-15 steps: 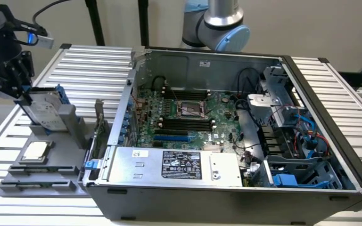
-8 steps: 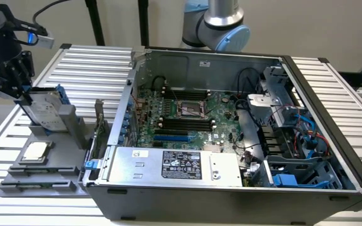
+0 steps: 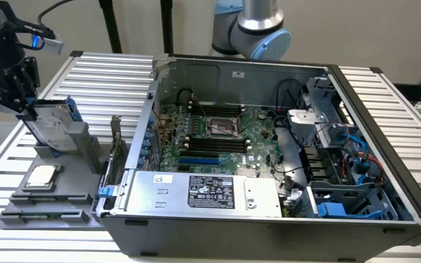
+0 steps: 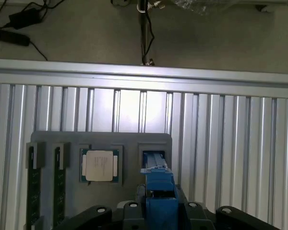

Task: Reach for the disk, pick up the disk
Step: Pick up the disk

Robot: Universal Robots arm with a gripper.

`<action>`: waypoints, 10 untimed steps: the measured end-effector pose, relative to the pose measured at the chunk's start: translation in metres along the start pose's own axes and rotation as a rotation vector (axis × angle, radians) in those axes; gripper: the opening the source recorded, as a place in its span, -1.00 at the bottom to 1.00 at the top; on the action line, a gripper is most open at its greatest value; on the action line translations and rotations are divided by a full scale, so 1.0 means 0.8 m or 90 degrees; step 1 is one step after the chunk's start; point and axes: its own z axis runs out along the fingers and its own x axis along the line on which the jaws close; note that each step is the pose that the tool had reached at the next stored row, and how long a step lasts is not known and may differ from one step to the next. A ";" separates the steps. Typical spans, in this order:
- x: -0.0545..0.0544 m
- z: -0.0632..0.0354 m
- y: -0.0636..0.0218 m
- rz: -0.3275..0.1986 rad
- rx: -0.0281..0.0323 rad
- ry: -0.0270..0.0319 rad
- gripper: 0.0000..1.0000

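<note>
The grasp looks done, and the work stands at the lift. The disk (image 3: 50, 125) stands on edge, leaning a little, in a grey holder (image 3: 86, 147) on the counter (image 3: 108, 76), at the exterior view's left and beside the open computer case (image 3: 269, 219). A chip (image 3: 41, 176) lies in a tray just in front of it.

The tool (image 3: 26, 108) hangs right at the disk's upper end. In the wrist view the blue carrier (image 4: 158, 184) runs straight up into the middle of the tool. The tool is closed on the disk, and it stands a little less than half open.

By my judgement, a lift calls for a firm hold on the carrier's sides and a pull in line with the slot, so the disk does not catch on the holder.
</note>
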 end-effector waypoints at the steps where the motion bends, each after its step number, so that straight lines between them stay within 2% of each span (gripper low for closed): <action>1: 0.000 -0.003 0.000 0.000 0.0000 0.0000 -0.35; 10: 0.000 -0.051 0.000 0.000 0.0000 0.0001 -0.35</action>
